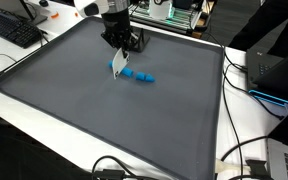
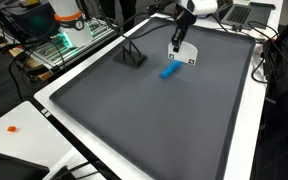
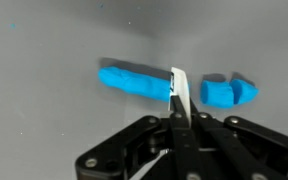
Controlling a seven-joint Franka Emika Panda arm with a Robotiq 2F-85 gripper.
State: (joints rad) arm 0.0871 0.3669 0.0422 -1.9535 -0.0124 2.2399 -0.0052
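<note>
My gripper is shut on a thin white blade that points down at the dark grey mat. In the wrist view the blade's edge hovers above a blue dough roll, with a long piece on its left and two short cut pieces on its right. In both exterior views the gripper hangs over the far part of the mat, the white blade below it and the blue dough beside the blade's tip.
A black stand sits on the mat near the gripper. A keyboard lies beyond the mat's white border, a laptop at the far edge, and cables trail by one corner. A small orange object rests on the white table.
</note>
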